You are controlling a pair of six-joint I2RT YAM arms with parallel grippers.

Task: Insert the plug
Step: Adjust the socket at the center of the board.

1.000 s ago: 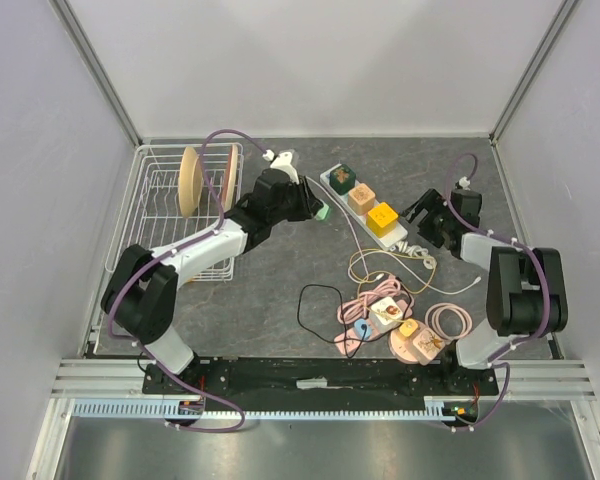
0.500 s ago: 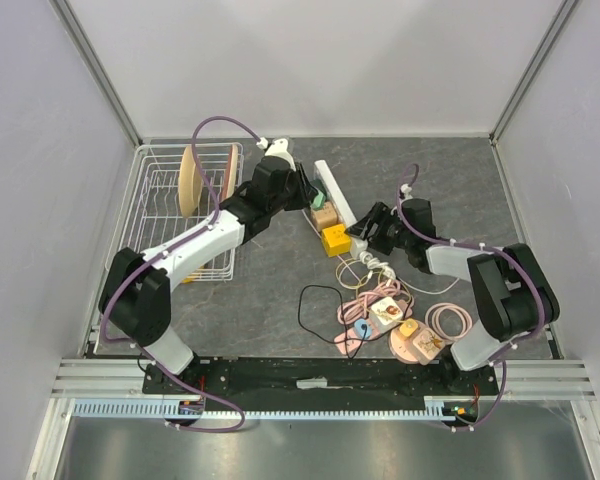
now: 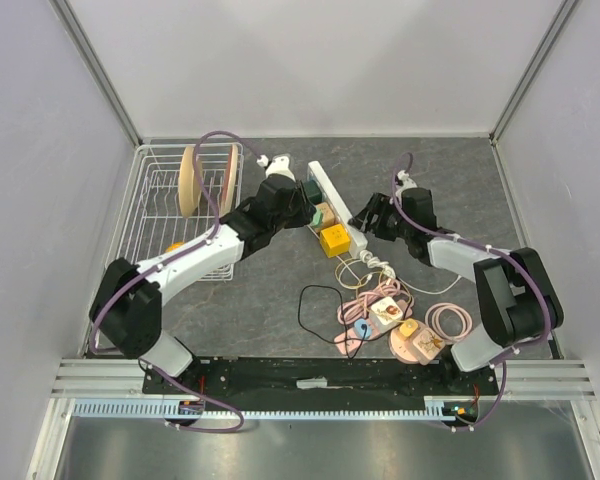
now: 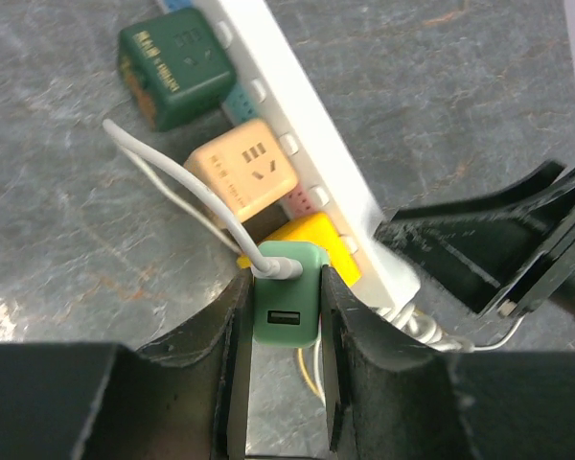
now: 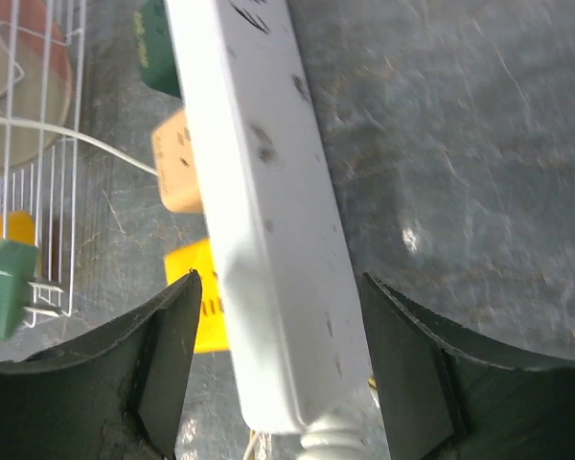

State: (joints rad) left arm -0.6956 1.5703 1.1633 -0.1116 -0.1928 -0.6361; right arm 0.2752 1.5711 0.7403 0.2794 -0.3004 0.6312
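Plug (image 4: pixel 287 321): green, a white cable (image 4: pixel 172 177) leaving its far end. Pinched between the two fingers of the left gripper (image 4: pixel 286 280), whose jaws press on its sides. In the right wrist view the plug (image 5: pixel 0 278) sits off to the left of the right gripper (image 5: pixel 280 287), its prongs turned toward the strip and not touching it.

Strip (image 4: pixel 297 125): white, lying on the table and running away from the left gripper. Its near end lies between the spread jaws of the right gripper. One side shows a gap. Whether the other finger touches cannot be told.

Cubes, plugged along the strip's side facing the left gripper:
- yellow cube (image 4: pixel 321 240), just beyond the held plug;
- peach cube (image 4: pixel 249 172), next out;
- dark green cube (image 4: pixel 177 62), farthest out.

Rack (image 3: pixel 150 200): white wire, behind the left gripper, beside its arm.
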